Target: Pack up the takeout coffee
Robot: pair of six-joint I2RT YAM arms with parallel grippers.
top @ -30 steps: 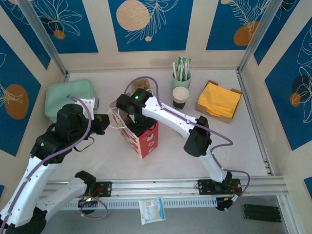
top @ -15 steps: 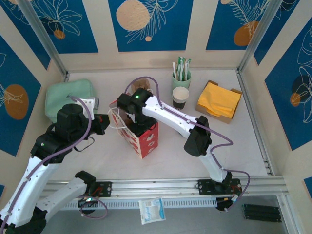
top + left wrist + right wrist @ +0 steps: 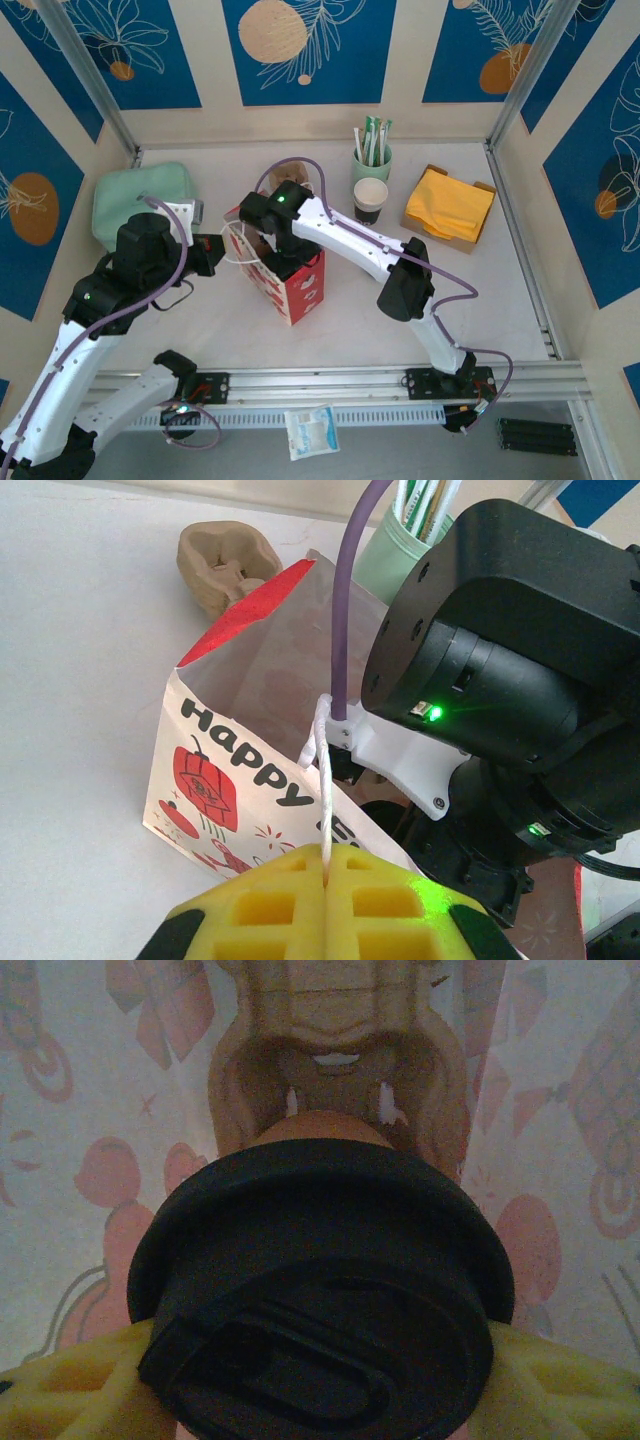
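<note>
**Seating the lidded cup in the bag while the other claw holds the handle**

The right gripper (image 3: pixel 320 1385) is down inside the red-and-white printed paper bag (image 3: pixel 300 285) near the middle of the desk (image 3: pixel 350 320), its yellow pads (image 3: pixel 70 1380) clasping a black-lidded cup (image 3: pixel 320 1280). A brown moulded pulp holder (image 3: pixel 335 1030) lies just beyond the cup, and I cannot tell whether the cup has bottomed out there. The left gripper (image 3: pixel 328 870) is clenched on the white string handle (image 3: pixel 322 780), which holds the bag's mouth open. Best to go straight down, let go only once the cup stands firm, then lift clear without snagging the paper. The small white paper cup with a dark band (image 3: pixel 371 200) stands apart toward the desk's far edge, just in front of the pale green cup of sticks (image 3: pixel 371 160).
</note>
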